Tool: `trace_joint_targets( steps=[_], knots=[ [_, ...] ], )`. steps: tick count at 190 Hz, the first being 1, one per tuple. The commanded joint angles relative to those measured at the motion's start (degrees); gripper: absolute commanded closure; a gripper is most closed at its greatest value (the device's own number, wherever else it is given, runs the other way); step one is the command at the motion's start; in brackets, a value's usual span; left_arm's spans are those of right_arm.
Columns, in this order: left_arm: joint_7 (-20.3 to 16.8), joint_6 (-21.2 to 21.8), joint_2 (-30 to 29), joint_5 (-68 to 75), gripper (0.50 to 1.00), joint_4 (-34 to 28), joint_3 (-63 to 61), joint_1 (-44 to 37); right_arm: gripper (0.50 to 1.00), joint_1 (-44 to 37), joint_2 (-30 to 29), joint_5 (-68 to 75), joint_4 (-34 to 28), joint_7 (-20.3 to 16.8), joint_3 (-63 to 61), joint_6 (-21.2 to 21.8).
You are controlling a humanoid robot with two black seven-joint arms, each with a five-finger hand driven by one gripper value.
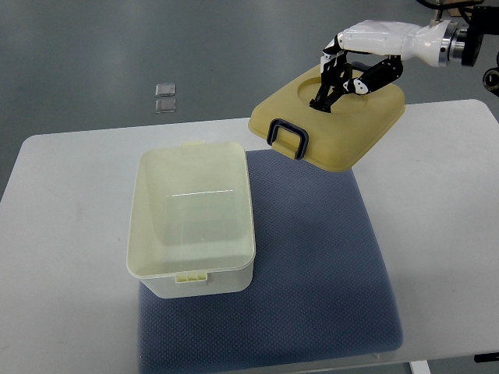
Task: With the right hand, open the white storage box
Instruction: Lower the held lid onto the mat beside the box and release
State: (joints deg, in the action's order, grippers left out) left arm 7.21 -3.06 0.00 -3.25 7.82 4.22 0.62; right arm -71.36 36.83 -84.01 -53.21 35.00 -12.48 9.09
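Observation:
The white storage box stands open and empty on the left part of the blue mat. Its cream lid, with a black latch handle at its near-left edge, is held tilted in the air above the table's far right. My right hand comes in from the upper right and its black fingers are shut on the lid's top. The left arm does not show.
The white table carries the mat and the box. Two small clear plastic pieces lie on the grey floor beyond the table's far edge.

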Motion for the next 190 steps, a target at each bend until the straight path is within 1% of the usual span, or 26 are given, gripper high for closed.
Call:
trace_joint_targets(
  steps=[1,33,68,85,108,143,179,190],
  knots=[
    [0.0,0.0,0.0,0.0,0.5,0.0,0.0,0.0,1.0,3.0,-0.1,0.0,0.8,0.0,0.0,-2.3],
    [0.0,0.1,0.0,0.0,0.5,0.0,0.0,0.0,1.0,6.9,-0.7,0.0,2.7,0.0,0.2,-5.3],
    [0.0,0.0,0.0,0.0,0.5,0.0,0.0,0.0,1.0,9.8,-1.1,0.0,3.1,0.0,0.4,-6.9],
    [0.0,0.1,0.0,0.0,0.5,0.0,0.0,0.0,1.0,10.8,-2.7,0.0,3.1,0.0,0.5,-8.0],
    [0.0,0.0,0.0,0.0,0.5,0.0,0.0,0.0,1.0,11.8,-5.5,-0.2,3.1,0.0,0.7,-8.1],
    [0.0,0.1,0.0,0.0,0.5,0.0,0.0,0.0,1.0,12.9,-8.1,-0.2,3.1,0.0,0.4,-8.2],
    [0.0,0.0,0.0,0.0,0.5,0.0,0.0,0.0,1.0,14.3,-9.4,-0.2,3.1,0.0,0.4,-8.6],
    [0.0,0.0,0.0,0.0,0.5,0.0,0.0,0.0,0.983,15.1,-9.4,-0.2,3.1,0.0,0.4,-9.4]
  ],
)
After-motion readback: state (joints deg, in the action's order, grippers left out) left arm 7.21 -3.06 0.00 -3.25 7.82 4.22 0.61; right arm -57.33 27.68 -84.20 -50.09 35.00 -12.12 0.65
